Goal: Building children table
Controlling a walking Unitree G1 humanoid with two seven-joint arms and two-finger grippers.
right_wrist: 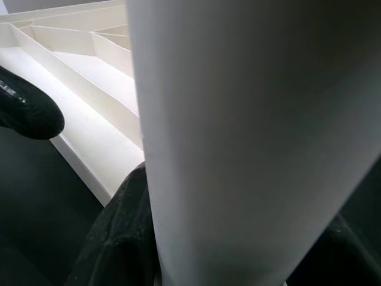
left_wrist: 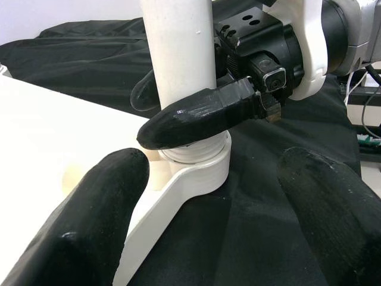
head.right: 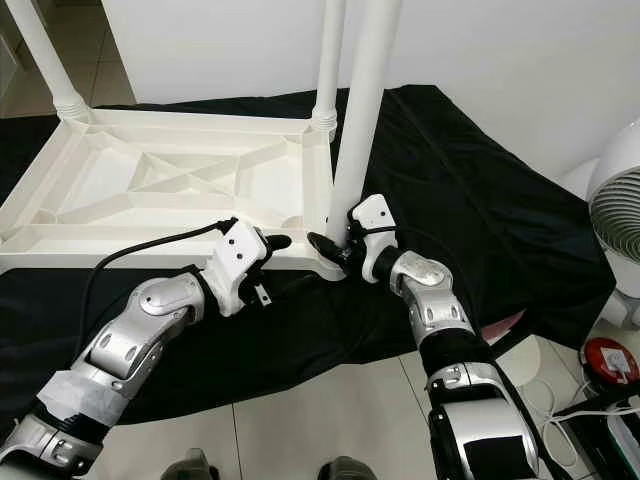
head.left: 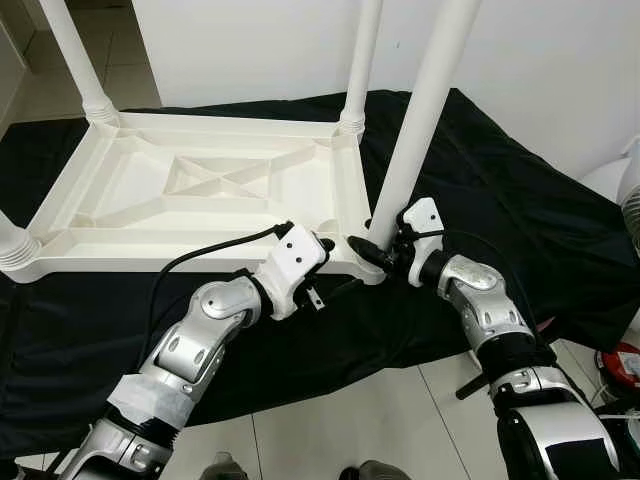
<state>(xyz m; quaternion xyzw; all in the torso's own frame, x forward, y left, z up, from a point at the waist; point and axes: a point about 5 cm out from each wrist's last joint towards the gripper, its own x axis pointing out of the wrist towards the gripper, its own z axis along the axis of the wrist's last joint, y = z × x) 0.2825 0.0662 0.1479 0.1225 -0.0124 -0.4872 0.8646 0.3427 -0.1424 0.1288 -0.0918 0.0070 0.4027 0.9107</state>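
One table leg point(head.left: 420, 120) stands clamped in right tool point(head.left: 372, 250).

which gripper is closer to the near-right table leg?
Right. The right gripper is clamped around the base of the near-right leg, a finger on each side. The left gripper, open, sits beside it at the tabletop edge, apart from the leg.

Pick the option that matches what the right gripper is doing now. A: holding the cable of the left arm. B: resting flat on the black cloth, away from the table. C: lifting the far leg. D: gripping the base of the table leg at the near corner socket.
D: the right gripper has its fingers clamped on either side of the white leg just above the tabletop's corner socket.
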